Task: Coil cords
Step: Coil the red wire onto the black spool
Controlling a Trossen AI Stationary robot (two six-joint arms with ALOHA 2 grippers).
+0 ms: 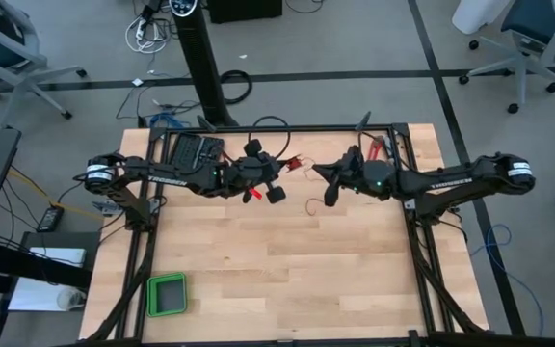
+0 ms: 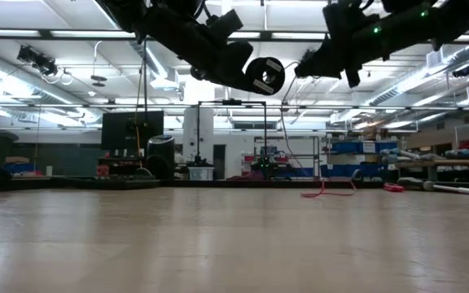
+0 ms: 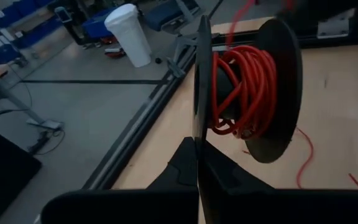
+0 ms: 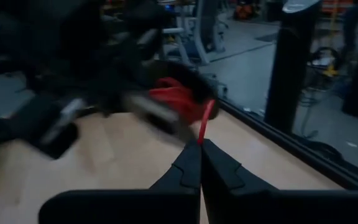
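At the lower left of the high view a small green square tray [image 1: 167,294] sits on the pale wooden plank table [image 1: 287,280], well apart from everything else. Up and right of it, left of centre, the left gripper [image 1: 258,183] hangs above the table, its dark fingers [image 3: 188,165] pressed together on the rim of a black plastic spool [image 3: 278,93]; the spool carries windings of the thin red cord [image 3: 244,93], filling the upper right of the left wrist view. From the spool the cord runs rightward across the middle of the high view to the right gripper [image 1: 318,173], just right of centre, whose fingers [image 4: 191,165] are shut on the strand, a short red length standing up from the tips. Below the two grippers a loose squiggle of cord lies on the wood. At the upper right a red-handled hand tool [image 1: 378,146] lies by the table's black frame
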